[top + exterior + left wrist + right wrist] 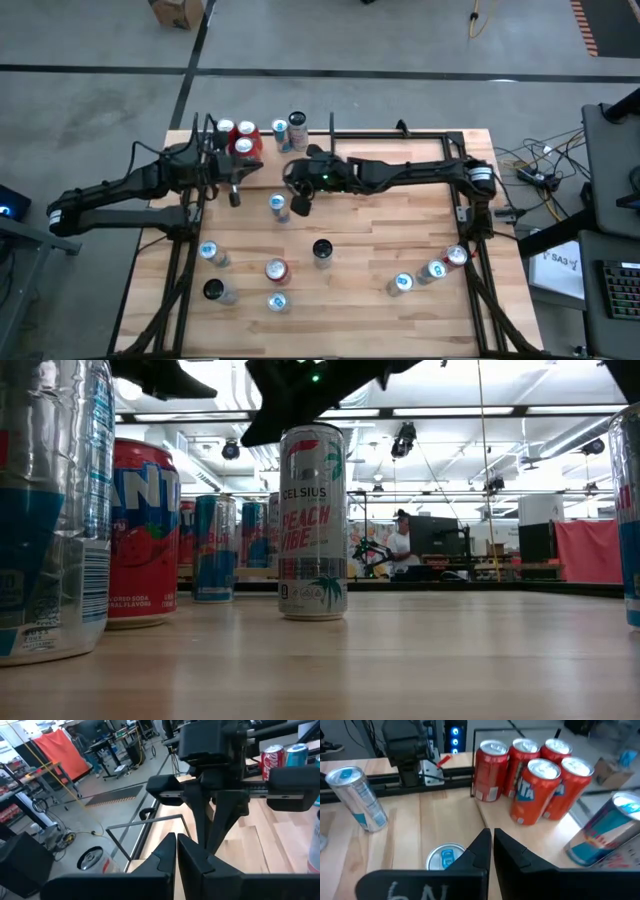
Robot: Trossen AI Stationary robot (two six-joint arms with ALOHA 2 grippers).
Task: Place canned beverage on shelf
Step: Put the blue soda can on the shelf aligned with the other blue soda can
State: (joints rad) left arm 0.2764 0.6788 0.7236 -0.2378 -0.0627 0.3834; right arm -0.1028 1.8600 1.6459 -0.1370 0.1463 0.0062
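Overhead, cylindrical metal cans (277, 270) dot the pale wood-plank table (380, 240).

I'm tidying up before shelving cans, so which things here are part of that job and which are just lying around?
Job: shelf, cans on table, left gripper, right gripper.
Lying about: cardboard box, floor cables.

The desk (400, 240) of pale wood planks stands on a grey concrete floor (90, 110) crossed by dark lines. A cardboard box (176, 11) sits on the floor at the far side. Long ceiling lights (455, 410) glow overhead, a red curtain (596, 550) hangs at the right, and a person (402, 544) sits far off among monitors.
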